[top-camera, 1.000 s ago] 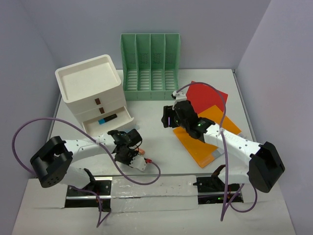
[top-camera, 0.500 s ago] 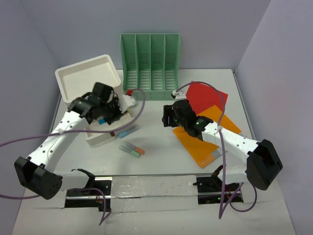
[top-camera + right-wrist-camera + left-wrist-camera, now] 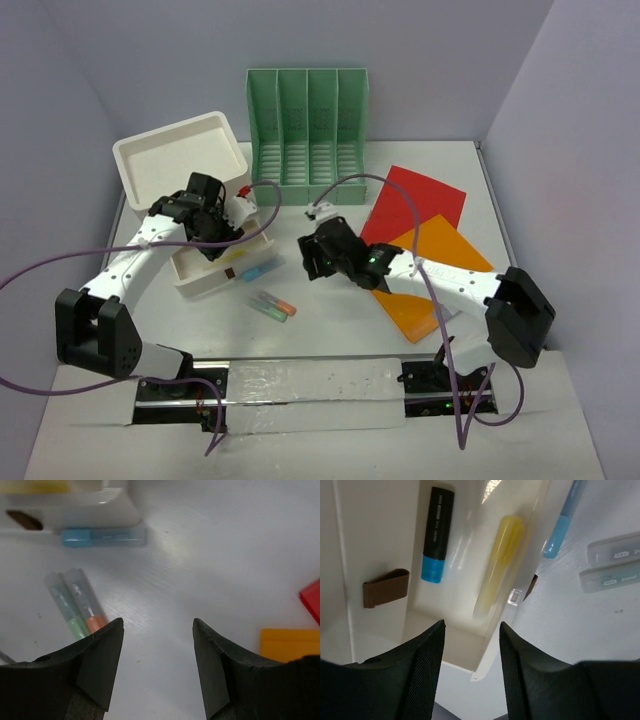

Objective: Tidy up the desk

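Observation:
The white desk point(image 3: 340, 325) holds a white three-drawer box point(image 3: 180, 160) with its bottom drawer point(image 3: 455, 635) pulled out. My left gripper point(image 3: 222, 236) hovers over that drawer, open and empty point(image 3: 470, 625). In the drawer lie a black marker with a blue cap point(image 3: 436, 535) and a yellow highlighter point(image 3: 500, 565). A blue marker point(image 3: 262, 270) lies just outside the drawer front. A green marker point(image 3: 67, 615) and an orange marker point(image 3: 87, 607) lie side by side nearer me point(image 3: 272, 305). My right gripper point(image 3: 310, 260) is open and empty above bare desk, right of these markers point(image 3: 157, 622).
A green slotted file holder point(image 3: 308, 125) stands at the back. A red folder point(image 3: 420, 200) and an orange folder point(image 3: 435, 275) lie overlapping on the right, under my right arm. A brown handle point(image 3: 385, 586) shows on a drawer front.
My left arm swung from the desk front up to the open drawer and stays there. My right gripper moved left, off the folders and toward the loose markers.

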